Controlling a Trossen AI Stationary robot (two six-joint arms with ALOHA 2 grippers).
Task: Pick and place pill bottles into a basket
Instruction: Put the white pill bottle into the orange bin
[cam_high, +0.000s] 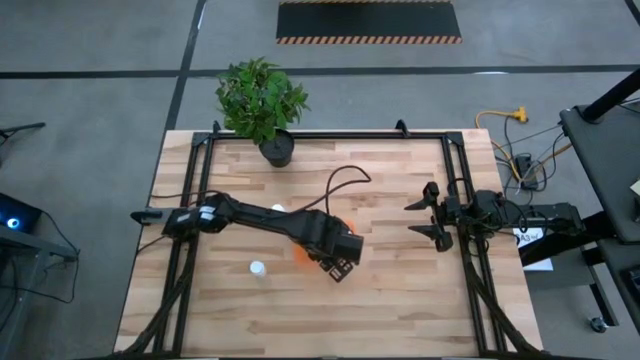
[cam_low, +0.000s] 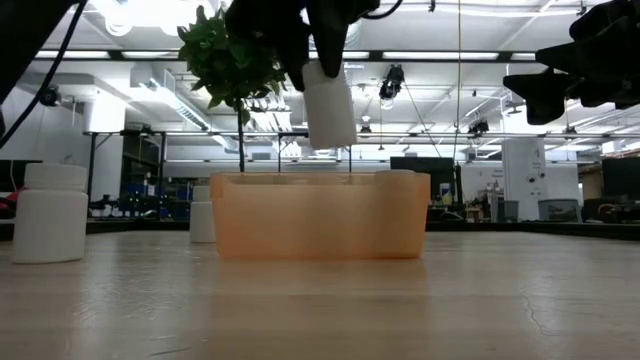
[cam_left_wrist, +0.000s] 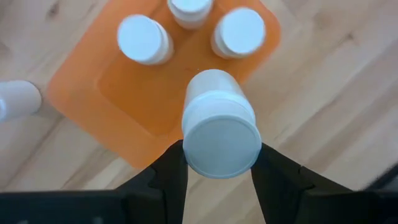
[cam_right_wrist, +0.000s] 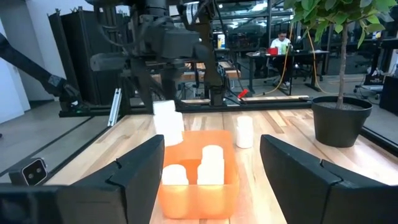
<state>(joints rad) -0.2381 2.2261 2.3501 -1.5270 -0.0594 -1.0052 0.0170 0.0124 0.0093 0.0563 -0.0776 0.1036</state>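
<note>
From the high view, the left gripper (cam_high: 340, 262) is out over the middle of the tabletop (cam_high: 400, 190), right above the orange basket (cam_high: 299, 253), which peeks out just beside its fingers; the right gripper (cam_high: 425, 217) waits well apart near its own edge, fingers spread wide and empty. Two loose pill bottles are in sight, one (cam_high: 258, 268) on the wood behind the left arm, another (cam_high: 278, 209) just past its forearm. Down to the low view: the held bottle (cam_low: 330, 103) hangs upright, long axis vertical, clear above the basket's rim (cam_low: 320, 181), with open air between its base and the tray. From the left wrist, the fingers (cam_left_wrist: 169, 180) are clamped on either side of the bottle's body (cam_left_wrist: 219, 127), cap facing the camera; directly beyond it lies bare basket floor (cam_left_wrist: 130, 93), with three bottles (cam_left_wrist: 144, 39) standing further on. From the right wrist, the carried bottle (cam_right_wrist: 168, 123) sits over the basket's far-left corner, beside the ones already inside (cam_right_wrist: 211, 165). A straight drop looks right; the gap to its neighbours is slim.
</note>
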